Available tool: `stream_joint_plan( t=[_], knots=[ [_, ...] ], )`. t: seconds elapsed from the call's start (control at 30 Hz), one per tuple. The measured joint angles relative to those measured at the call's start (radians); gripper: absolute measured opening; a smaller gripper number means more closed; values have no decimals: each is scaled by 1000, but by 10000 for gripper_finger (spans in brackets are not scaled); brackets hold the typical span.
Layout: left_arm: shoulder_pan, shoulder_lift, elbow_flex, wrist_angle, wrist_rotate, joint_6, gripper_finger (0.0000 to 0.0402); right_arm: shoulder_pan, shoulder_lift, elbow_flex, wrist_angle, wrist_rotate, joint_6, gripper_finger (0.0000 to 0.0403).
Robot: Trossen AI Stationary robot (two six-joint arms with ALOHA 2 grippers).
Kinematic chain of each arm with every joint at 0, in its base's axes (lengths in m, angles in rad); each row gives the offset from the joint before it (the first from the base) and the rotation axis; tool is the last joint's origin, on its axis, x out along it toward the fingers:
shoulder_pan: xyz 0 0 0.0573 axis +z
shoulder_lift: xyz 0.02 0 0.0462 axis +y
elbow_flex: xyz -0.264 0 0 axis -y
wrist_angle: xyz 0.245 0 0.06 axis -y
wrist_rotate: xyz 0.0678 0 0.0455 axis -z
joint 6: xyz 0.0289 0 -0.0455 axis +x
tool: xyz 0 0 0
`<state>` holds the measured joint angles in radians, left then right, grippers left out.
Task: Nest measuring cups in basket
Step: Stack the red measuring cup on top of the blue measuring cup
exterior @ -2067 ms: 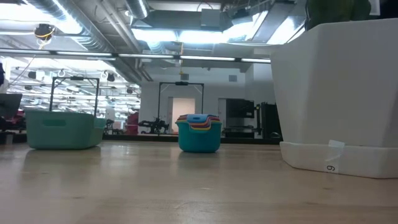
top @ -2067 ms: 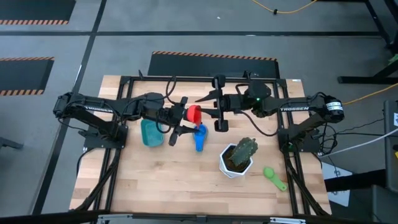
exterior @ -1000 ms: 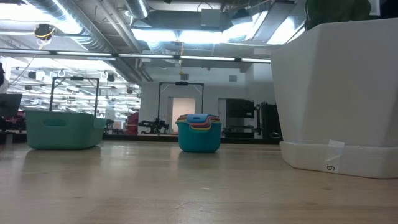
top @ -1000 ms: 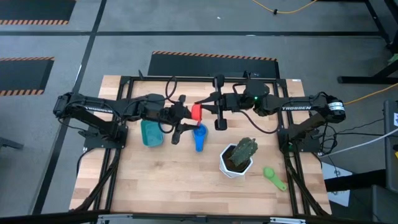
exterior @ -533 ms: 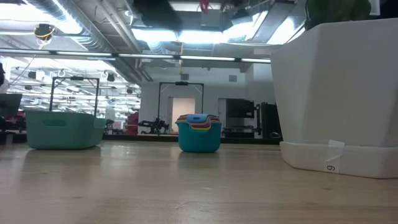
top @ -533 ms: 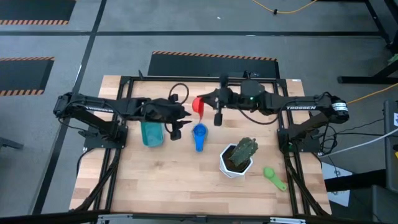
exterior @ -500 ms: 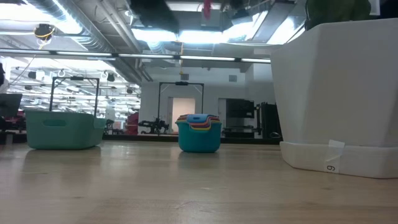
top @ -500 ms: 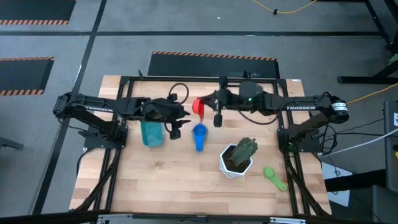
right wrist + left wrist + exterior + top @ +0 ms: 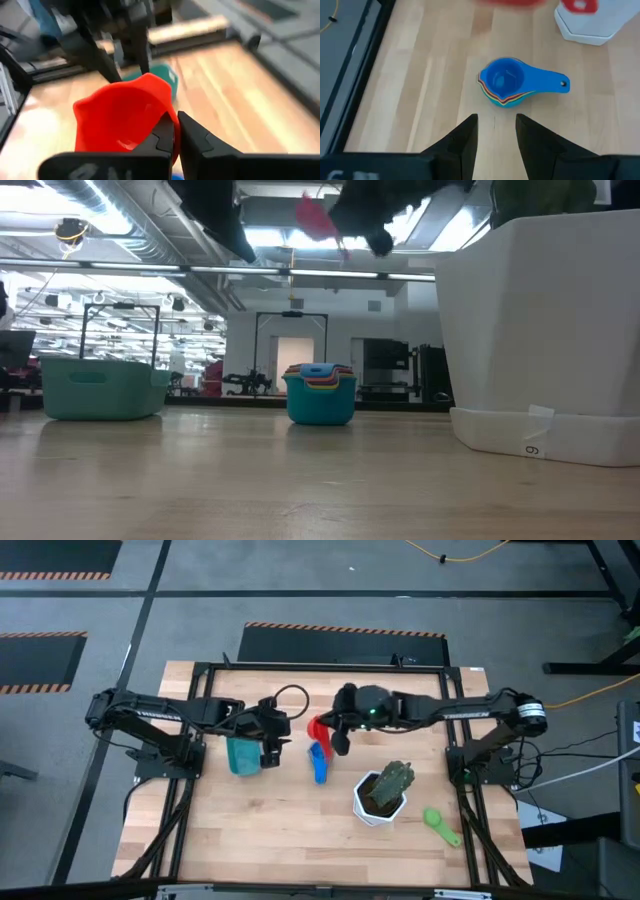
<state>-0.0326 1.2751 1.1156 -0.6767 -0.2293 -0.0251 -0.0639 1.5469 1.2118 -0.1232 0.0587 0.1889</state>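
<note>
We're over the middle of the table (image 9: 250, 830), and the right gripper (image 9: 322, 730) has its fingers pinched onto the red measuring cup (image 9: 317, 727), holding it up in the air. In the right wrist view that red cup (image 9: 125, 120) fills the foreground, its rim clamped between the two dark fingers (image 9: 192, 137). From the low view we see it high above the tabletop, a red shape (image 9: 314, 215) next to the dark gripper body.

Just below it on the wood sits the nested stack of cups (image 9: 319, 762), blue one on top with its handle pointing toward the near edge (the low view shows yellow, orange and red rims layered inside the teal-blue outer cup (image 9: 320, 393)). The left wrist view looks straight down on that stack (image 9: 506, 87).

The left gripper (image 9: 272, 745) hangs just beside the teal basket (image 9: 242, 753), its fingers (image 9: 465, 137) spread apart with nothing between them. The basket stands well apart from the stack, to the left in the high view.

Off to the right stands a white pot with a green plant (image 9: 382, 792), and a green cup (image 9: 440, 823) lies alone near the table's right edge.
</note>
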Motion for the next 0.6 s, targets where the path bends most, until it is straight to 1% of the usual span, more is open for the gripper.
stream_joint_plan(
  t=[0.27,0.47,0.6],
  knots=[
    [0,0,0,3,2,-3,126,0,121,0,-154,1,239,15],
    [0,0,0,4,2,-3,126,0,212,0,-161,1,350,16],
    [0,0,0,4,2,-3,127,0,242,0,-180,0,404,15]
  ],
)
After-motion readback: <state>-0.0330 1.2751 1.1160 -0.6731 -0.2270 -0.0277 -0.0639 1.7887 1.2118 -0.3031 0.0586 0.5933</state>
